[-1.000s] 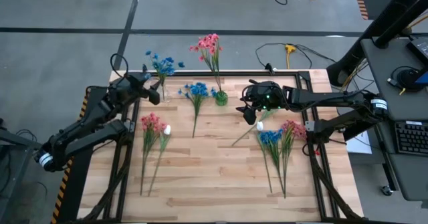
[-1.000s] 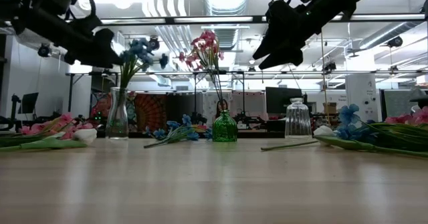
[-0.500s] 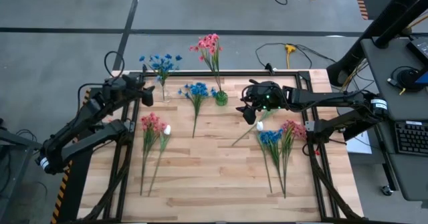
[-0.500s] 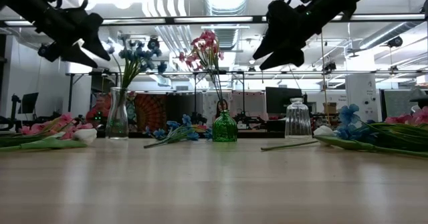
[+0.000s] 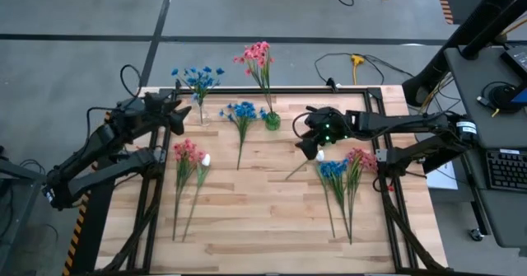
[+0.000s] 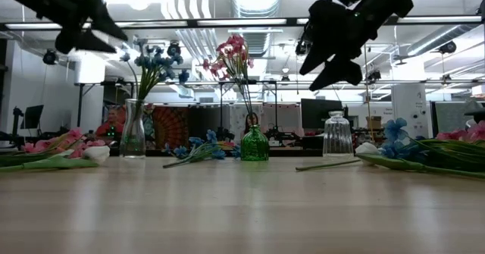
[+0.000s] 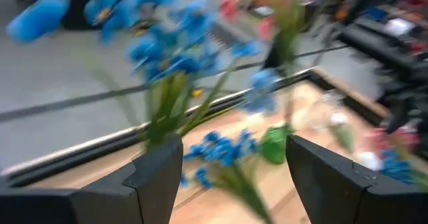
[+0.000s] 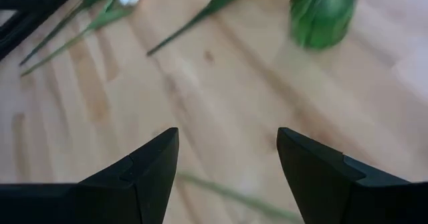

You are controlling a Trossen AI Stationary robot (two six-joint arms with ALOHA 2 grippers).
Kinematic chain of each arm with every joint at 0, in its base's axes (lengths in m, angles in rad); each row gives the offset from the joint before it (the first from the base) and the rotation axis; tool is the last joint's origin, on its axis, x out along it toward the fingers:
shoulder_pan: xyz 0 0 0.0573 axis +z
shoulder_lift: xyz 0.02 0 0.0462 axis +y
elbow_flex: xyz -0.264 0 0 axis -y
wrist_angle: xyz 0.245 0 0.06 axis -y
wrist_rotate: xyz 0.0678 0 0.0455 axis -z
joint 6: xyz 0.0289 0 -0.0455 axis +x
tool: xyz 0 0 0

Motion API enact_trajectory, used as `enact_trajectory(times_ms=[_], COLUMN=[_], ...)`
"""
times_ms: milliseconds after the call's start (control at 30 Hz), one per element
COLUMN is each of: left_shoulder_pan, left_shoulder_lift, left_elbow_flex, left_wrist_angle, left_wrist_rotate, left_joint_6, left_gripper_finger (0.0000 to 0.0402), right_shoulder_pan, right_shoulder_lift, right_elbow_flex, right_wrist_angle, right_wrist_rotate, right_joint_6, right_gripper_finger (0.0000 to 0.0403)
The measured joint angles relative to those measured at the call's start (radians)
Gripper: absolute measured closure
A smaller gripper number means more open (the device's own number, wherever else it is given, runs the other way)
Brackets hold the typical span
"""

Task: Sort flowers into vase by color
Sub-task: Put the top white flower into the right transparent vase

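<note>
Left gripper (image 5: 177, 115) has drawn back from the blue flowers (image 5: 198, 79), now upright in the clear vase (image 6: 132, 129) at the table's (image 5: 272, 218) far-left corner. Both grippers spread, empty; right gripper (image 5: 311, 140) hovers mid-table.

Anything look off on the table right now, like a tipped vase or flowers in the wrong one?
Nothing stands out. The clear glass vase with blue flowers and the green glass vase with pink-red flowers stand upright, one colour each. The empty ribbed clear vase is upright too. The remaining stems lie flat on the wooden table, unsorted.
</note>
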Motion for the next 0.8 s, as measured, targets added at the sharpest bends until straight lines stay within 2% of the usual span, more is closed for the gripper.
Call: enact_trajectory(times_ms=[233, 467, 633, 800], left_shoulder_pan=[-0.184, -0.299, -0.381, -0.448], left_shoulder_lift=[-0.029, 0.002, 0.057, 0.110], left_elbow_flex=[0.052, 0.096, 0.064, 0.088], left_wrist_angle=[0.087, 0.146, 0.237, 0.217], left_wrist_rotate=[-0.006, -0.001, 0.032, -0.081], left_joint_6=[0.043, 0.104, 0.114, 0.156], left_gripper_finger=[0.0155, 0.0155, 0.0155, 0.0155], right_shoulder_pan=[0.051, 0.058, 0.058, 0.058], right_shoulder_lift=[0.000, 0.000, 0.000, 0.000], right_elbow_flex=[0.000, 0.000, 0.000, 0.000], right_wrist_angle=[-0.130, -0.259, -0.272, -0.271], right_wrist_rotate=[-0.006, -0.006, -0.005, -0.005], right_joint_6=[0.101, 0.131, -0.004, -0.115], right_gripper_finger=[0.0158, 0.0158, 0.0158, 0.0158])
